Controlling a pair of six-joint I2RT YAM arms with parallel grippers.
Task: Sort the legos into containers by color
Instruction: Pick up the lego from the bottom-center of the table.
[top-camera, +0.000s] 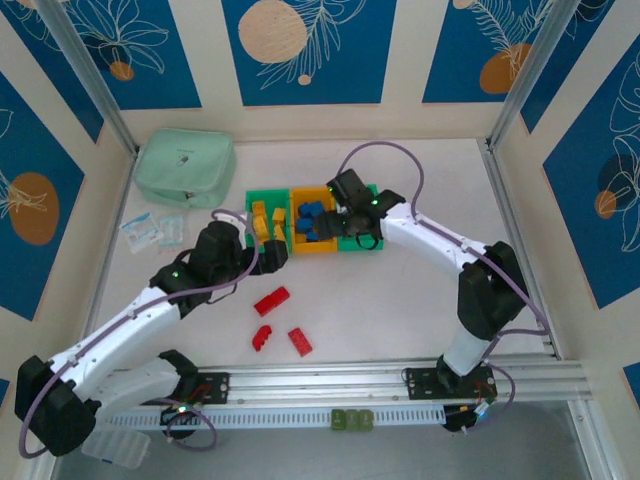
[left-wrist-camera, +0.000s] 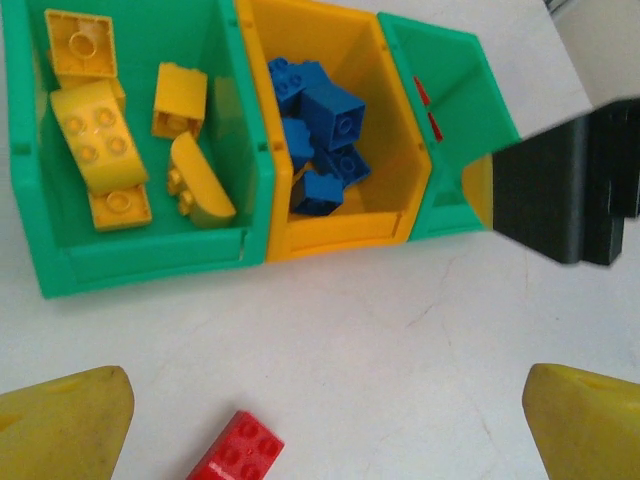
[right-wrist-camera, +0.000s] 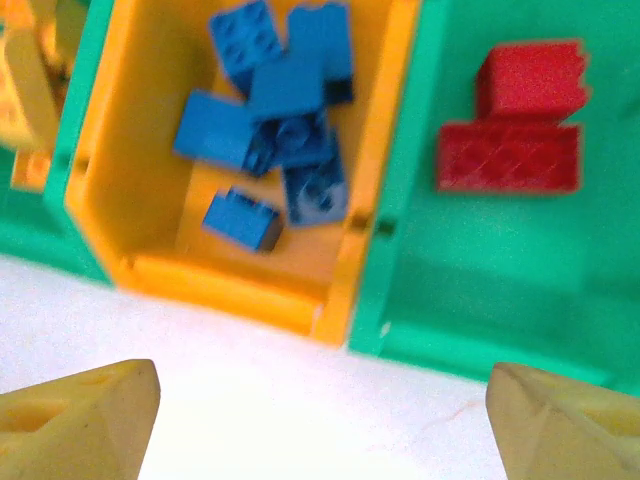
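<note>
Three loose reds on the table (top-camera: 400, 300) — my left arm is the nearer one.
Taking the bin row (left-wrist-camera: 340, 232) as the mark: its left green bin holds yellow bricks (left-wrist-camera: 100, 140), the orange middle blue bricks (left-wrist-camera: 320, 130), the right green red bricks (right-wrist-camera: 515, 130). My left gripper (left-wrist-camera: 320, 425) hangs spread and empty off the row's near left side — the closest loose red brick (left-wrist-camera: 238, 452) lies just nearer, long axis slanted (two other red bricks (top-camera: 299, 342) lie farther out). My right gripper (right-wrist-camera: 320, 415), spread and empty, hovers over the row's right half.
</note>
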